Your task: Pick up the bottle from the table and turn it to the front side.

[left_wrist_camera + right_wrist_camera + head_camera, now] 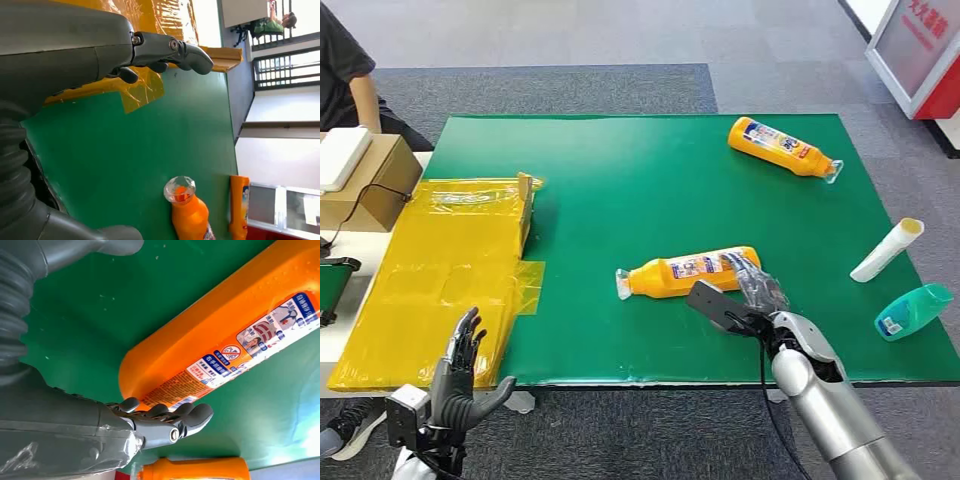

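The robot's right hand [761,290] reaches over the base end of an orange bottle [687,272] lying on its side near the middle of the green table [622,200]. Its dark fingers [181,415] are stretched alongside the bottle's labelled face, close against it. They have not closed on the bottle, and no firm grip is evident. The left hand [460,375] hangs low by the table's near-left edge, fingers spread, holding nothing.

The bottle's long axis runs roughly side to side across the table. Its clear cap [179,189] points towards the robot's left and its flat base towards the right, beneath the reaching hand. A printed label faces up and slightly towards the robot.

The risk from here appears to lie in the bottle's smooth, rounded body. If the fingers close off-centre at the base, the bottle could roll or skid away on the mat. It could also tip cap-down as it lifts, since most of its length lies beyond the hand.

A second orange bottle [782,146] lies at the far right of the table, well apart. A white tube [886,250] and a teal container [912,310] rest near the right edge. A yellow plastic-wrapped sheet [441,270] covers the left side, with a cardboard box [373,180] and a seated person [346,70] beyond.
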`<state>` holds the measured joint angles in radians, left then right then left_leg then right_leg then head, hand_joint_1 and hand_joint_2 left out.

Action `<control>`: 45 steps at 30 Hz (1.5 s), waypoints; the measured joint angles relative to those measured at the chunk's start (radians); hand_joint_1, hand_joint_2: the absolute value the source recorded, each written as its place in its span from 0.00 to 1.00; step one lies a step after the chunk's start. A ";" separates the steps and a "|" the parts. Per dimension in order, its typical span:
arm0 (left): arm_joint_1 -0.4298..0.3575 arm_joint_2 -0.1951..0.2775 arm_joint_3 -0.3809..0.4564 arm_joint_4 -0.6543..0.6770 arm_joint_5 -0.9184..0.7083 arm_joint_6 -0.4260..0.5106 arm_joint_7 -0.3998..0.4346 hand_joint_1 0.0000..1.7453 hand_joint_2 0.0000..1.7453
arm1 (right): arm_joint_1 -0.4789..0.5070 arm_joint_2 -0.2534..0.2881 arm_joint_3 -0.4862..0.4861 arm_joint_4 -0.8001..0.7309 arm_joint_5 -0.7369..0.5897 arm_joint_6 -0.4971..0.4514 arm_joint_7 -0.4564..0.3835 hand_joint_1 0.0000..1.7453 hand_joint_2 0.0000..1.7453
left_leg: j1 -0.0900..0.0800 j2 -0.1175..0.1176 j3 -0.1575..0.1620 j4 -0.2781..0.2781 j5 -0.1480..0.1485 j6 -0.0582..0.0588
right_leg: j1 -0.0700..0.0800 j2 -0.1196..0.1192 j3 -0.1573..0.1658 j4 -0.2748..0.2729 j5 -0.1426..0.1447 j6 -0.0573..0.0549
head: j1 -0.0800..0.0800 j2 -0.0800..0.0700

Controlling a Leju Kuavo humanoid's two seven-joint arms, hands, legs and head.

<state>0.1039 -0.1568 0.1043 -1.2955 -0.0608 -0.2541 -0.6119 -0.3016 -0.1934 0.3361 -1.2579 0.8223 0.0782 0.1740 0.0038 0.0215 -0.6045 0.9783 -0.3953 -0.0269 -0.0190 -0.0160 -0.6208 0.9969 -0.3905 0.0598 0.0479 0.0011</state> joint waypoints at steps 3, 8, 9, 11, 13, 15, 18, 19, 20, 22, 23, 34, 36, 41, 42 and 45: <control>-0.005 0.000 0.000 0.008 -0.005 0.000 -0.002 0.00 1.00 | -0.034 -0.001 0.013 0.037 0.001 0.002 0.000 0.00 1.00 | 0.000 0.000 0.000 0.000 0.000 0.000 | 0.000 0.000 0.000 0.000 0.000 0.000 | 0.000 0.000; -0.011 0.000 0.000 0.023 -0.008 0.000 -0.002 0.00 1.00 | -0.093 -0.001 0.033 0.089 0.003 0.005 0.000 0.00 1.00 | 0.000 0.000 0.000 0.000 0.001 0.000 | 0.000 0.000 0.000 0.000 0.000 0.000 | 0.000 0.000; -0.011 0.000 0.000 0.025 -0.008 0.000 -0.002 0.00 1.00 | -0.100 -0.001 0.036 0.095 0.004 0.006 0.000 0.00 1.00 | 0.000 0.000 0.000 0.000 0.001 0.000 | 0.000 0.000 0.000 0.000 0.000 0.000 | 0.000 0.000; -0.011 0.000 0.000 0.029 -0.008 0.000 -0.002 0.00 1.00 | -0.111 -0.001 0.041 0.105 0.004 0.007 0.001 0.00 1.00 | 0.000 0.000 0.000 0.000 0.001 0.000 | 0.000 0.000 0.000 0.000 0.000 0.000 | 0.000 0.000; -0.011 0.001 0.000 0.032 -0.008 0.000 -0.002 0.00 1.00 | -0.118 -0.001 0.045 0.112 0.004 0.009 0.001 0.00 1.00 | 0.000 0.000 0.000 0.000 0.001 0.000 | 0.000 0.000 0.000 0.000 0.000 0.000 | 0.000 0.000; -0.011 0.001 0.000 0.035 -0.008 -0.001 -0.003 0.00 1.00 | -0.124 -0.001 0.049 0.119 0.006 0.011 0.002 0.00 1.00 | 0.000 0.000 0.000 0.000 0.001 0.000 | 0.000 0.000 0.000 0.000 0.000 0.000 | 0.000 0.000; -0.013 0.001 0.000 0.040 -0.008 -0.003 -0.003 0.00 1.00 | -0.143 -0.001 0.061 0.134 0.012 0.029 0.006 0.00 1.00 | 0.000 0.000 0.000 0.000 0.001 0.000 | 0.000 0.000 0.000 0.000 0.000 0.000 | 0.000 0.000; -0.014 0.001 0.000 0.042 -0.008 -0.004 -0.005 0.00 1.00 | -0.155 -0.001 0.068 0.145 0.013 0.047 0.009 0.00 1.00 | 0.000 0.000 0.000 0.000 0.001 0.000 | 0.000 0.000 0.000 0.000 0.000 0.000 | 0.000 0.000; -0.016 0.001 0.000 0.044 -0.008 -0.005 -0.007 0.00 1.00 | -0.171 -0.001 0.077 0.161 0.009 0.071 0.010 0.00 1.00 | 0.000 0.000 0.000 0.000 0.001 0.000 | 0.000 0.000 0.000 0.000 0.000 0.000 | 0.000 0.000; -0.023 0.001 0.000 0.051 -0.008 -0.006 -0.015 0.00 1.00 | -0.211 -0.001 0.100 0.206 -0.003 0.120 0.009 0.00 1.00 | 0.000 0.000 0.000 0.000 0.002 0.000 | 0.000 0.000 0.000 0.000 0.001 0.000 | 0.000 0.000; -0.027 0.001 0.000 0.055 -0.008 -0.007 -0.018 0.00 1.00 | -0.230 -0.001 0.112 0.232 -0.009 0.134 0.007 0.00 1.00 | 0.000 0.000 0.000 0.000 0.002 0.000 | 0.000 0.000 0.000 0.000 0.001 0.001 | 0.000 0.000; -0.049 0.002 0.000 0.091 -0.001 -0.023 -0.024 0.00 1.00 | -0.350 0.008 0.188 0.402 -0.008 0.148 0.002 0.00 1.00 | 0.000 0.000 0.000 0.000 0.003 0.000 | 0.000 0.000 0.000 0.000 0.001 0.001 | 0.000 0.000; -0.051 0.002 0.000 0.096 -0.001 -0.024 -0.027 0.00 1.00 | -0.364 0.011 0.197 0.427 -0.006 0.142 0.002 0.00 1.00 | 0.000 0.000 0.000 0.000 0.003 0.000 | 0.000 -0.001 0.000 0.000 0.001 0.001 | 0.000 0.000; -0.052 0.003 0.000 0.107 -0.001 -0.024 -0.032 0.00 1.00 | -0.383 0.018 0.213 0.469 -0.002 0.129 -0.001 0.00 1.00 | 0.000 0.000 0.000 0.000 0.003 0.000 | 0.000 -0.001 0.000 0.000 0.002 0.001 | 0.000 0.000; -0.052 0.003 0.000 0.108 -0.001 -0.024 -0.033 0.00 1.00 | -0.385 0.018 0.216 0.473 -0.002 0.128 -0.001 0.00 1.00 | 0.000 0.000 0.000 0.000 0.003 0.000 | 0.000 -0.001 0.000 0.000 0.002 0.001 | 0.000 0.000; -0.052 0.003 0.000 0.111 0.000 -0.024 -0.034 0.00 1.00 | -0.390 0.019 0.221 0.482 -0.002 0.123 -0.003 0.00 1.00 | 0.000 0.000 0.000 0.000 0.003 0.000 | 0.000 -0.001 0.000 0.000 0.002 0.001 | 0.000 0.000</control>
<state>0.0519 -0.1534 0.1041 -1.1846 -0.0612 -0.2781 -0.6455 -0.6917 -0.1743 0.5571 -0.7759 0.8203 0.2016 0.1713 0.0038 0.0211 -0.6049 0.9783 -0.3922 -0.0268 -0.0191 -0.0165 -0.6206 0.9970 -0.3889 0.0610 0.0481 0.0011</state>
